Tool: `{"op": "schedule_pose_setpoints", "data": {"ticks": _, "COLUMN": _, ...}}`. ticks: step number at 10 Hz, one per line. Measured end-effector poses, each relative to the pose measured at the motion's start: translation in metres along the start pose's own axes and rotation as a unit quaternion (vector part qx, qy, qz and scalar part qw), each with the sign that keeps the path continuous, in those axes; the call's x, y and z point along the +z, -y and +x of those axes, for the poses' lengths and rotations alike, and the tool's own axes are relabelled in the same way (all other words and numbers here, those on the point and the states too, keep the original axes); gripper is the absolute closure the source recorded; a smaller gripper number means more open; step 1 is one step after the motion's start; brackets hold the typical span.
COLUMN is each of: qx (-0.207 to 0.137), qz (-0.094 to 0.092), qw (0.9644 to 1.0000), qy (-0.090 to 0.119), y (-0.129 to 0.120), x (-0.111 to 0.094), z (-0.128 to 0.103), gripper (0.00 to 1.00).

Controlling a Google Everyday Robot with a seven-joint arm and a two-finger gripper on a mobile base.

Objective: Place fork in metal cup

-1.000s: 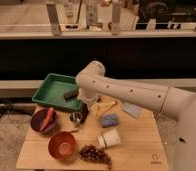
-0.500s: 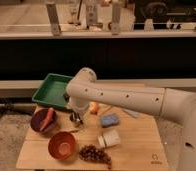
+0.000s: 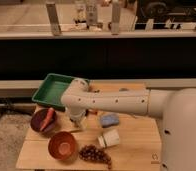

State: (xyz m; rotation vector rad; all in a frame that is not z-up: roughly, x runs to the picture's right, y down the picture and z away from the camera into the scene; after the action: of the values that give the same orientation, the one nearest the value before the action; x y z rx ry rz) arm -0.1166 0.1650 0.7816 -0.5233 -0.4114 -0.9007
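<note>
Wooden table (image 3: 141, 144) | gripper (image 3: 78, 121) down beside dark bowl (image 3: 35, 125), jaws apart | fork, metal cup hidden behind it

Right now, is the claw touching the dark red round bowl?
Apart: camera view shows bare wooden tabletop between the bowl and the claw hanging beside it.

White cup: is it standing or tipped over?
Tipped: the white cup lies on its side beside the grapes. The gripper hangs beside the dark bowl.

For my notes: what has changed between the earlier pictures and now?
The white arm swung lower, toward the front of the wooden table; its pincer hangs beside the dark round bowl. Nothing was taken or released. The green rectangular tray, orange bowl, purple grapes and white cup stayed.
</note>
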Motion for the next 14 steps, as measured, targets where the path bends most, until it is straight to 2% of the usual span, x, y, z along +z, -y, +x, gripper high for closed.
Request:
{"op": "schedule_pose_setpoints", "data": {"ticks": 3, "qx": -0.013, "qz": -0.008, "qw": 0.9998, "qy": 0.015, "y": 0.006, "x": 0.008, "z": -0.005, "gripper": 0.2}}
{"op": "schedule_pose_setpoints", "data": {"ticks": 7, "qx": -0.021, "qz": -0.019, "qw": 0.9996, "qy": 0.008, "y": 0.01, "x": 0.028, "z": -0.011, "gripper": 0.2}}
{"op": "schedule_pose_setpoints", "data": {"ticks": 12, "qx": 0.01, "qz": -0.013, "qw": 0.9998, "qy": 0.007, "y": 0.002, "x": 0.051, "z": -0.008, "gripper": 0.2}}
{"op": "schedule_pose_setpoints", "data": {"ticks": 14, "qx": 0.023, "qz": -0.014, "qw": 0.9996, "qy": -0.004, "y": 0.002, "x": 0.059, "z": -0.007, "gripper": 0.2}}
